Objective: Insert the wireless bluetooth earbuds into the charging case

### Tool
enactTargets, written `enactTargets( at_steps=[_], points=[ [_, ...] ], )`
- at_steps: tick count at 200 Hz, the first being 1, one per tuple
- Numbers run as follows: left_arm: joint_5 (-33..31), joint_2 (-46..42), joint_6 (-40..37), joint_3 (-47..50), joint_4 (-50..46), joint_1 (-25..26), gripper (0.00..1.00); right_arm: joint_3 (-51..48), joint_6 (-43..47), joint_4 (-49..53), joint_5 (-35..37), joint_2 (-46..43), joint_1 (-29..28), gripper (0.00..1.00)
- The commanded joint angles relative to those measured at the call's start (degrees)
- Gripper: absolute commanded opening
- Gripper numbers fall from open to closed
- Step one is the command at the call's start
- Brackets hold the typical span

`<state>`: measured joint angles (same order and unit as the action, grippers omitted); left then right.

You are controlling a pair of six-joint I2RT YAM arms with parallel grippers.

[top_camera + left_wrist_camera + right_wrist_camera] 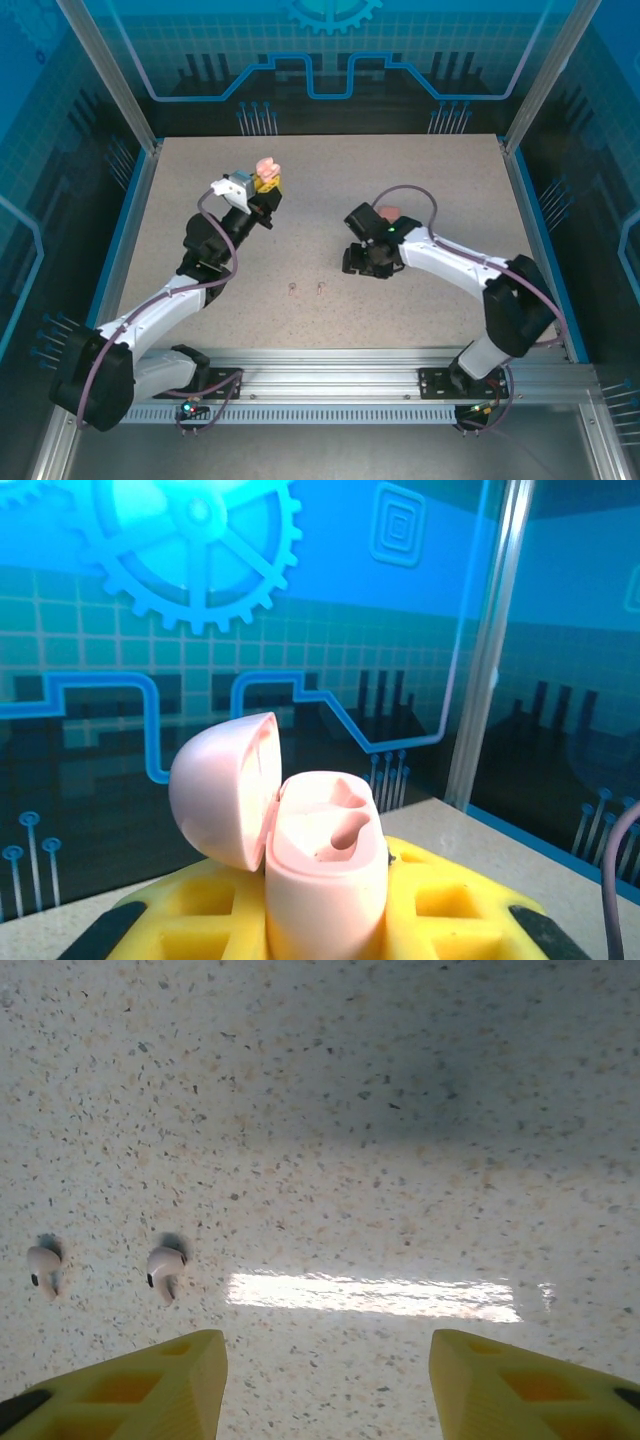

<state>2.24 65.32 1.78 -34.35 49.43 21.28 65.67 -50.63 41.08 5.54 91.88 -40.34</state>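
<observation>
My left gripper (pixel 267 182) is raised over the back left of the table and is shut on a pink charging case (pixel 266 168). In the left wrist view the case body (pixel 325 875) stands upright between the yellow fingers (pixel 470 900). Its lid (pixel 222 790) is hinged open to the left, and a hollow socket shows in the top. Two pale greyish-white earbuds (pixel 292 289) (pixel 320 288) lie on the table near the front middle. My right gripper (pixel 328 1390) hovers low and open, with the nearer bud (pixel 165 1266) and the farther bud (pixel 44 1263) to its left.
A second pink object (pixel 388 213), probably another case, lies just behind the right arm's wrist. The speckled tabletop (pixel 330 200) is bounded by blue edging and patterned walls (pixel 520 150). A bright glare strip (pixel 370 1295) lies on the table ahead of the right fingers.
</observation>
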Motion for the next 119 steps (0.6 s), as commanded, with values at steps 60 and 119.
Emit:
enactTargets(
  at_steps=[60,119],
  points=[
    [-7.4,-0.1,-5.4,-4.0,2.2,0.2,0.0,18.0,-11.1,14.0,5.4,19.2,-8.8,0.54],
    [-8.4,-1.2,-4.3,-4.0,0.2,0.0,0.0,23.4,-19.8,17.4,6.5,26.4,-12.3,0.52]
  ],
)
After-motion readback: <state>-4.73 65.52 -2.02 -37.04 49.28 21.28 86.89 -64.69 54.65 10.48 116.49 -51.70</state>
